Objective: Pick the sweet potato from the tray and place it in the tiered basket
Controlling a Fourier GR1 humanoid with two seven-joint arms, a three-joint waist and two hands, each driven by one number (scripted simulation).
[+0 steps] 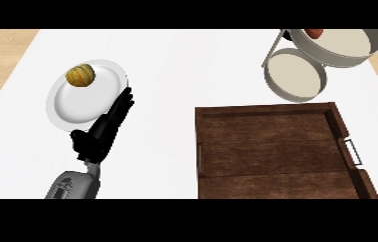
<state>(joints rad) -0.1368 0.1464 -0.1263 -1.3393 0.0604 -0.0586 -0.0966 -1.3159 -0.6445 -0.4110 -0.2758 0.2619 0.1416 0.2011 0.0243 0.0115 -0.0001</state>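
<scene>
- The sweet potato [315, 33] is seen as a reddish sliver in the upper bowl of the tiered basket [295, 76], mostly cut off at the frame's top.
- The wooden tray [269, 151] is cropped below.
- The left robot hand [103, 131] is held with straight fingers beside a white plate [66, 103] carrying a yellowish fruit [80, 75].
- No writing is visible.

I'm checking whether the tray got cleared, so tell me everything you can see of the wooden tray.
The wooden tray is a dark brown rectangle with a raised rim and a plank-like grain across its floor. A thin metal handle shows on its right side. It lies flat on the white counter at the lower right of the view, its near edge cut off. Nothing lies in the part that shows, and no hand touches it.
</scene>
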